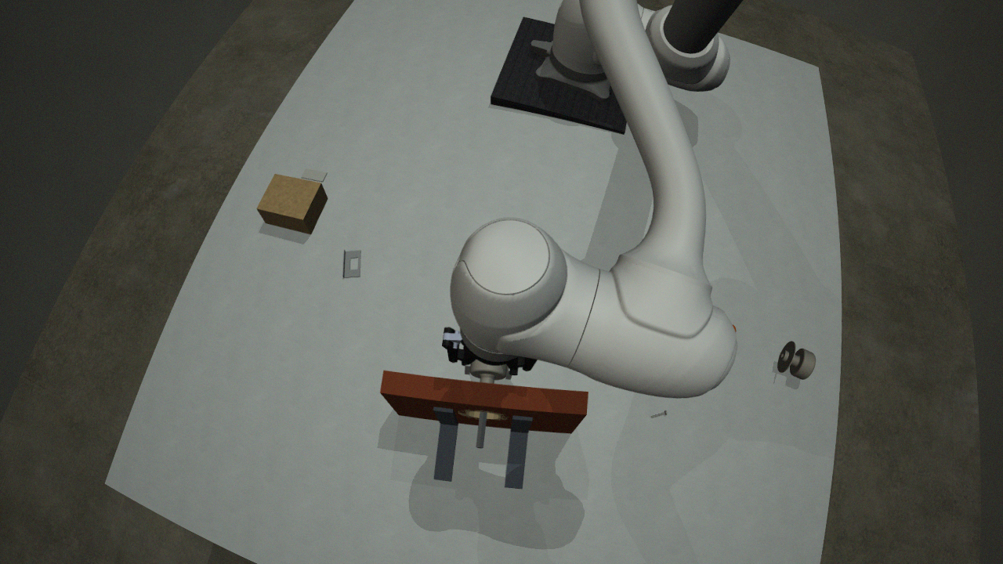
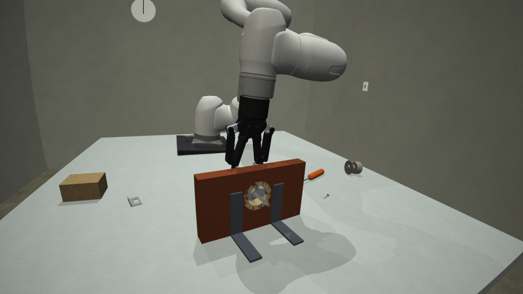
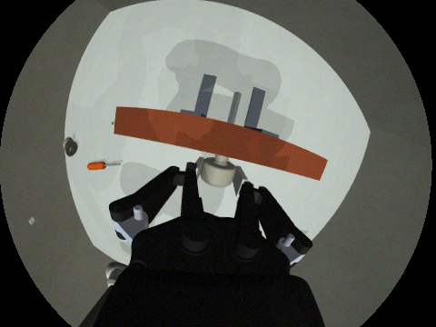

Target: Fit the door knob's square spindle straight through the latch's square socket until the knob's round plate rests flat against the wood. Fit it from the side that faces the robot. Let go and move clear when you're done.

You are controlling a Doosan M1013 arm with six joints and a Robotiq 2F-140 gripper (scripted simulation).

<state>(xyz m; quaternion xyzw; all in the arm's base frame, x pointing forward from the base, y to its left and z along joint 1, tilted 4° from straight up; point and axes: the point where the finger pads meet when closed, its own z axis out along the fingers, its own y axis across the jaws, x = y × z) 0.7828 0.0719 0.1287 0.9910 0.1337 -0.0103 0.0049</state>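
Pincer point(image 3: 217, 188) shut on the door knob point(image 3: 217, 173), right by the wood board point(image 3: 182, 130). Spindle point(image 2: 264, 200) poking out the far side. Spare knob point(image 2: 353, 167) lying apart on the bench point(image 2: 109, 234).

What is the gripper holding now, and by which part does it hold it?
The gripper is shut on the door knob, gripping its round beige body. The spindle already passes through the wood panel.
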